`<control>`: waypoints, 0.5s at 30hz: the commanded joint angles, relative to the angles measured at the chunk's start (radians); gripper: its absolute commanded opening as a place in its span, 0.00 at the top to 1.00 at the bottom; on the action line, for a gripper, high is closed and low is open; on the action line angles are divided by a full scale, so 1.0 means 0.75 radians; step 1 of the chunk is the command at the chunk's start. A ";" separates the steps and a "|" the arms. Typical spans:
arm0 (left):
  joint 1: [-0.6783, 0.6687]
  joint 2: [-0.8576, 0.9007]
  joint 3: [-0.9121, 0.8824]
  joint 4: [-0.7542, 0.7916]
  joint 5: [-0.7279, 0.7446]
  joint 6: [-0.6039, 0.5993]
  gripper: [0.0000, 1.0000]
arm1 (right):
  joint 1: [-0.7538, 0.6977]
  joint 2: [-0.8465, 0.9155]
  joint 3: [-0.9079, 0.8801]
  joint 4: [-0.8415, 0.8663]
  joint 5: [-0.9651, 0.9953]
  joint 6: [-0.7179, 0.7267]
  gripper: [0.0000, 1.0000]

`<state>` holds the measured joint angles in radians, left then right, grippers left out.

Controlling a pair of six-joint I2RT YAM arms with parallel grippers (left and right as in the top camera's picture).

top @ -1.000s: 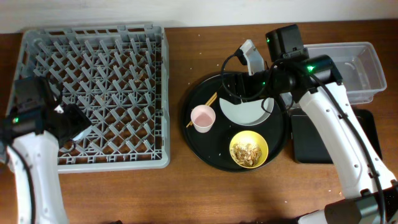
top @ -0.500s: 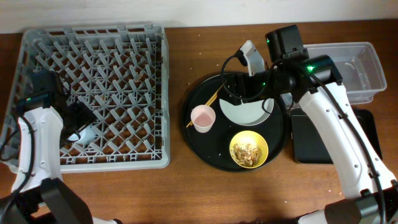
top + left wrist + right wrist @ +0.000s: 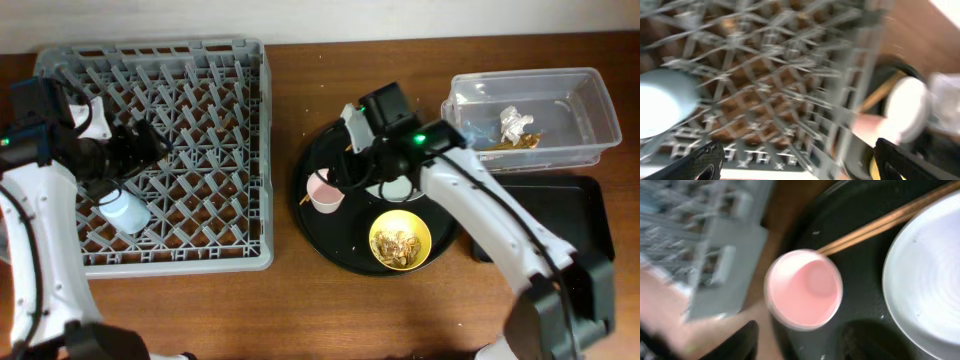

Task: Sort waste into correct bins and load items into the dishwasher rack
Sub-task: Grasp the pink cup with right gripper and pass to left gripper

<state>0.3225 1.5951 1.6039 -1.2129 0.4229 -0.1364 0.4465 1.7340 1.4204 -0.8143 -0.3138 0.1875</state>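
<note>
The grey dishwasher rack point(image 3: 200, 255) holds the light-blue cup point(image 3: 125, 212), which also shows in the left wrist view point(image 3: 662, 102). My left gripper point(image 3: 148, 145) is open and empty above the rack floor point(image 3: 800, 165), apart from that cup. My right gripper point(image 3: 347, 178) is open over the pink cup point(image 3: 325, 190) on the round black tray; in the right wrist view its fingers point(image 3: 800, 345) are just short of the cup point(image 3: 804, 289). The chopsticks point(image 3: 880, 222) and the plate point(image 3: 925, 280) lie beside it. The yellow bowl point(image 3: 400, 240) holds food scraps.
The clear tub point(image 3: 590, 95) at the back right holds white tissue point(image 3: 515, 122) and a brown-gold wrapper point(image 3: 505, 146). The shallow black tray point(image 3: 550, 215) lies in front of it. The large round black tray point(image 3: 325, 245) sits between the rack and the bins.
My left gripper let go of the light-blue cup in the rack and moved up and right. My right arm swung left from the plate's far side to the pink cup, uncovering the tub.
</note>
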 commanded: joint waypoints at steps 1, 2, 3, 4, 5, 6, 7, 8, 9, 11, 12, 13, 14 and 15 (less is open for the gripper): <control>-0.005 -0.109 0.031 -0.022 0.318 0.235 0.05 | 0.000 0.143 -0.044 0.079 0.091 0.076 0.52; -0.005 -0.123 0.031 -0.038 0.359 0.265 0.04 | 0.001 0.199 -0.045 0.119 0.108 0.076 0.60; -0.005 -0.132 0.031 -0.061 0.390 0.284 0.04 | 0.001 0.248 -0.044 0.146 0.121 0.076 0.65; -0.007 -0.133 0.031 -0.083 0.421 0.300 0.04 | 0.001 0.287 -0.045 0.158 0.119 0.077 0.70; -0.009 -0.133 0.031 -0.102 0.445 0.323 0.04 | 0.001 0.311 -0.044 0.160 0.114 0.077 0.82; -0.014 -0.133 0.029 -0.121 0.472 0.348 0.04 | 0.001 0.326 -0.044 0.159 0.102 0.077 0.96; -0.019 -0.133 0.028 -0.132 0.487 0.355 0.04 | -0.001 0.329 -0.043 0.153 0.074 0.076 0.96; -0.028 -0.133 0.028 -0.140 0.506 0.355 0.04 | -0.008 0.303 -0.037 0.145 0.046 0.076 0.96; -0.032 -0.133 0.028 -0.140 0.557 0.355 0.04 | -0.018 0.268 -0.031 0.142 0.011 0.076 0.96; -0.038 -0.133 0.028 -0.128 0.699 0.355 0.04 | -0.052 0.159 0.002 0.103 -0.104 0.071 0.96; -0.043 -0.133 0.028 -0.117 0.780 0.355 0.03 | -0.073 0.104 0.025 0.079 -0.181 0.055 0.96; -0.052 -0.133 0.028 -0.103 0.843 0.355 0.01 | -0.108 0.017 0.052 0.067 -0.370 -0.019 0.96; -0.071 -0.133 0.028 -0.083 0.914 0.355 0.01 | -0.146 -0.079 0.072 0.082 -0.605 -0.088 0.96; -0.089 -0.133 0.028 -0.069 0.969 0.355 0.01 | -0.171 -0.137 0.076 0.106 -0.738 -0.116 0.96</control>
<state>0.2867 1.5070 1.6123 -1.2877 0.9642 0.1070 0.3614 1.7828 1.4181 -0.7563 -0.5323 0.1917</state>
